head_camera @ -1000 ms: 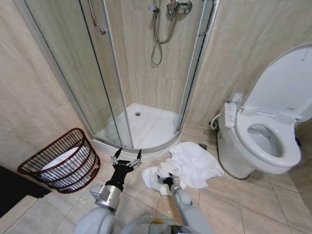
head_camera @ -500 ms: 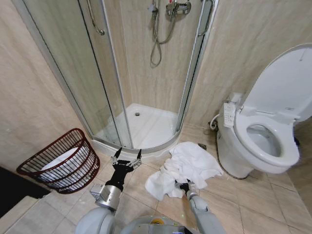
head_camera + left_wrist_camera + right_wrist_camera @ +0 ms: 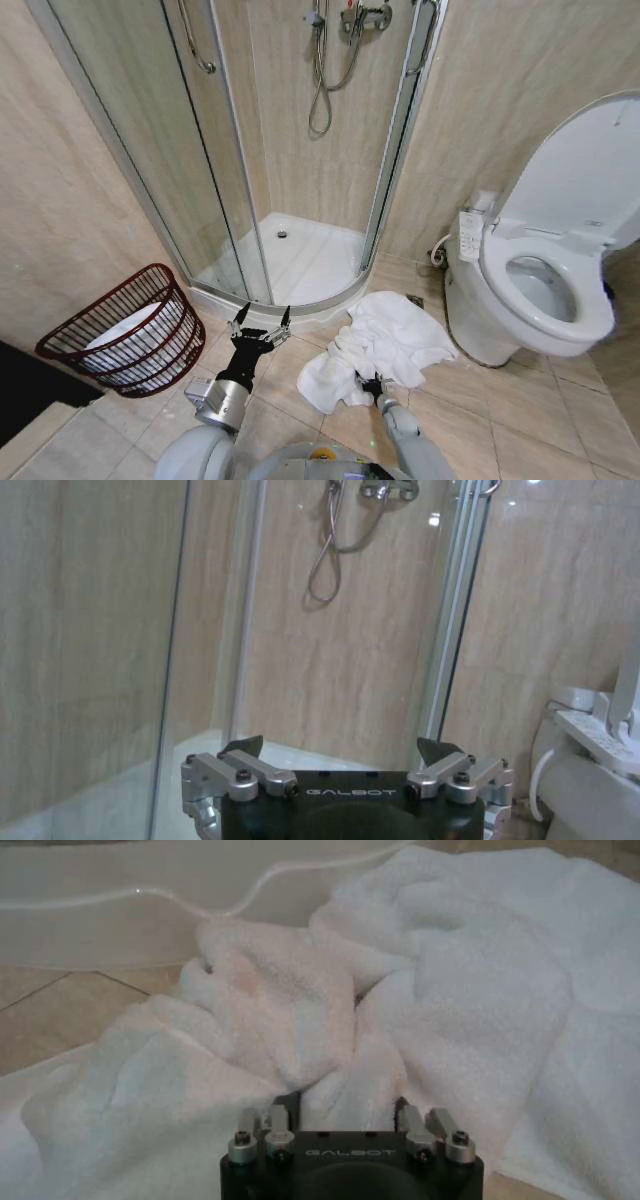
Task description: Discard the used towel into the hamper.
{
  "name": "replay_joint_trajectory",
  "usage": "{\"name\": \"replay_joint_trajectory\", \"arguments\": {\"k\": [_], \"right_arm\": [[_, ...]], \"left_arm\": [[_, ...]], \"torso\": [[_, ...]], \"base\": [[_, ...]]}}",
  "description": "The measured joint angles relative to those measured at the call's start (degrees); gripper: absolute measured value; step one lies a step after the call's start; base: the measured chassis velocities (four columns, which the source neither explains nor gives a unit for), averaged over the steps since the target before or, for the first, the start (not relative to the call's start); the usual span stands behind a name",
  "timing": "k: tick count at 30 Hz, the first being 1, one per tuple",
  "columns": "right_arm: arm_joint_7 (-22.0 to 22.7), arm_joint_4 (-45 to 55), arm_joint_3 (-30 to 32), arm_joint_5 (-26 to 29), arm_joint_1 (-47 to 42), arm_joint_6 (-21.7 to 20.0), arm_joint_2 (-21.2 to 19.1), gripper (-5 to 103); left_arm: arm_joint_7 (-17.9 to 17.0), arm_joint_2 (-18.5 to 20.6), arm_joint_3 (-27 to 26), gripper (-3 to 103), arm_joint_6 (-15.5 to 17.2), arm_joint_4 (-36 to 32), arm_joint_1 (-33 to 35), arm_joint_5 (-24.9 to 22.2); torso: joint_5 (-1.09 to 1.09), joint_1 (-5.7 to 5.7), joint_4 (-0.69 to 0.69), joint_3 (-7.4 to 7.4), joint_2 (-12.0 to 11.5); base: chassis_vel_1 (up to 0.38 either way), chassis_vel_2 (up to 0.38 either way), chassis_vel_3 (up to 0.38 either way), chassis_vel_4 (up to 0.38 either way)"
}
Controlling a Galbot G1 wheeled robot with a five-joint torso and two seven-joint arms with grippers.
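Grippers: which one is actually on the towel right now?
The right gripper, low on the floor with its fingers buried in a fold of the white towel. The left gripper is open in the air near the shower step, touching nothing.

Over the last second the right gripper point(image 3: 372, 384) has moved down and sideways into the towel, and is now closing on a fold.
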Motion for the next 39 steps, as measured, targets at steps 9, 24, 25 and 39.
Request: {"name": "replay_joint_trajectory", "arguments": {"k": [9, 24, 25, 39], "right_arm": [[0.6, 2.07, 0.72, -2.72, -1.71, 1.68, -0.02, 18], [3.28, 5.92, 3.97, -11.23, -6.06, 10.65, 0.58, 7], [3.67, 7.71, 4.91, -12.79, -7.14, 12.31, 0.53, 7], [-2.16, 36.98, 10.85, -2.76, -21.9, 17.48, 0.55, 7]], "left_arm": [[0.0, 0.0, 0.0, 100, 0.0, 0.0, 0.0, 0.0], [0.0, 0.0, 0.0, 100, 0.0, 0.0, 0.0, 0.0], [0.0, 0.0, 0.0, 100, 0.0, 0.0, 0.0, 0.0], [0.0, 0.0, 0.0, 100, 0.0, 0.0, 0.0, 0.0]], "torso": [[-0.01, 0.0, 0.0, 0.03, 0.04], [0.02, 0.0, 0.0, 0.06, 0.08], [0.0, 0.0, 0.0, 0.05, 0.08], [0.01, 0.0, -0.01, 0.06, 0.1]], "base": [[0.0, 0.0, 0.0, 0.0], [0.0, 0.0, 0.0, 0.0], [0.0, 0.0, 0.0, 0.0], [0.0, 0.0, 0.0, 0.0]]}}
